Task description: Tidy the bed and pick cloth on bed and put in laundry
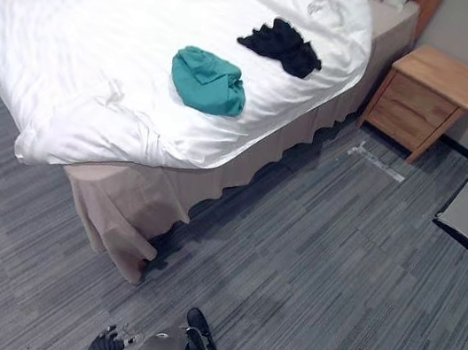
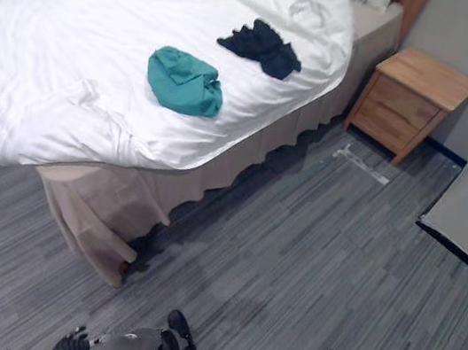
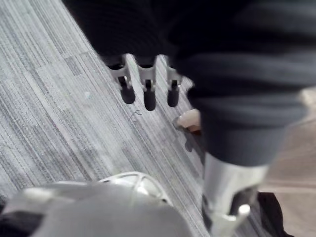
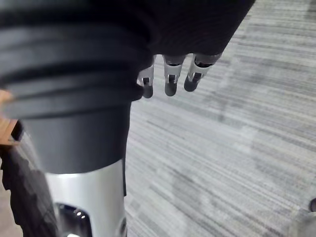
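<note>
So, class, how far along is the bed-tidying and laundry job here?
Nothing looks done. The crumpled teal cloth and crumpled black cloth lie on the white duvet, which is rumpled at its near corner. Nothing in hand: left hand and right hand hang open over grey carpet. Everything is left.

You have the left hand (image 3: 146, 91) hanging low at the side, fingers straight and relaxed. The right hand (image 4: 170, 79) hangs low on the other side, fingers equally loose.
</note>
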